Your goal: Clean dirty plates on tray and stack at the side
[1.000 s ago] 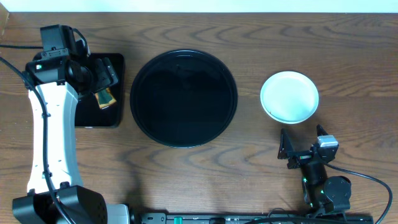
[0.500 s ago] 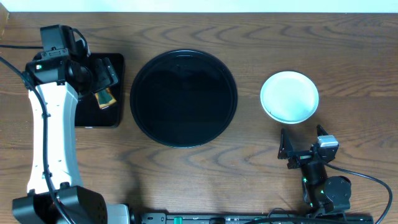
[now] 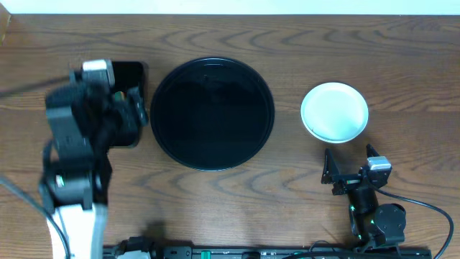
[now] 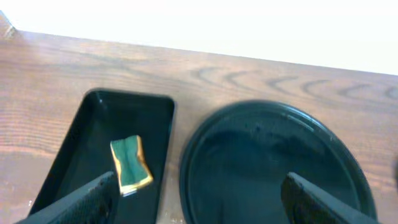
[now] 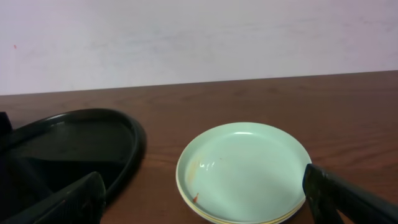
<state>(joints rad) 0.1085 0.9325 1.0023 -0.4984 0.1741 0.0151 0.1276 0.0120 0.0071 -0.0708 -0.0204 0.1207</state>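
Note:
The plates [image 3: 334,111] sit stacked on the table to the right of the round black tray [image 3: 212,114], which holds nothing. In the right wrist view the top plate [image 5: 249,168] is pale blue-green with a small orange smear near its left rim, and a pale yellow rim shows under it. My right gripper [image 3: 350,169] is open and empty, just in front of the stack [image 5: 205,208]. My left gripper [image 3: 135,108] is open and empty, high above the right part of the rectangular tray; in its own view [image 4: 199,205] both fingers are wide apart.
A small rectangular black tray [image 4: 93,143] lies left of the round tray and holds a green and yellow sponge [image 4: 130,163]. The left arm covers most of that tray [image 3: 131,72] in the overhead view. The table's far edge meets a white wall.
The left arm has swung back toward the front of the table and is blurred by the motion; its gripper has left the sponge in the rectangular tray. The right arm and plates have not moved.

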